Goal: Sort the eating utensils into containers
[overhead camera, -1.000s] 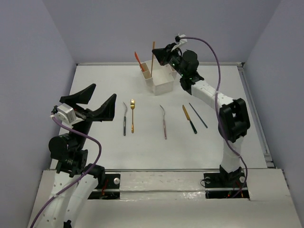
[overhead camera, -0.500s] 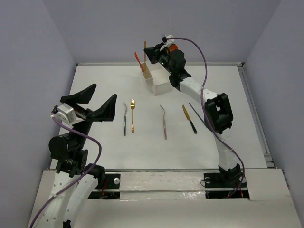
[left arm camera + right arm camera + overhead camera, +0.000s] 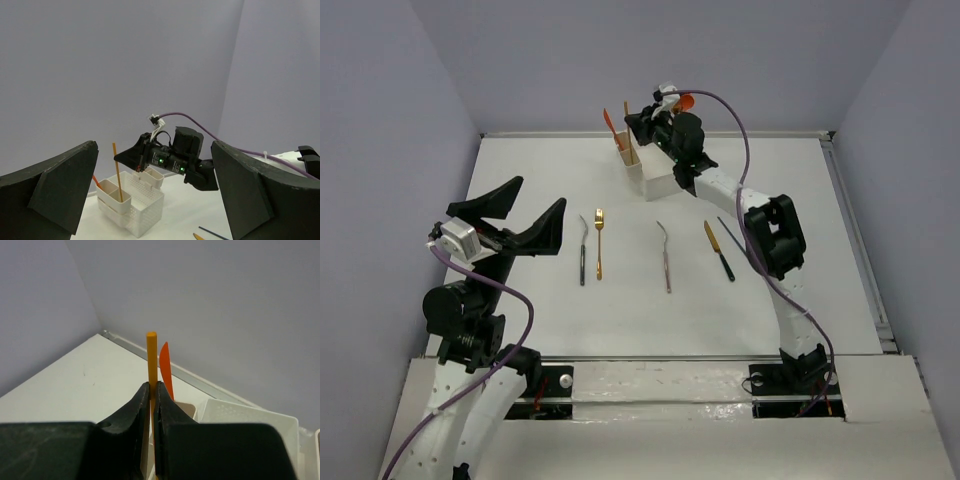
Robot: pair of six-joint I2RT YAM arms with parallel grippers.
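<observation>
grips orange stick in right pincer over white box w/ 1 orange pc in, holds left pincer agape, leaves 4+ pcs on counter.

This was a robotics lab test cell. Bare pale grey-lilac wall panels rose behind and to both sides of the right gripper, boxing in a flat white tabletop below it. Nearer the camera than that gripper, two white-and-black jointed robot arms trailing purple cables were bolted to a white mounting rail.
</observation>
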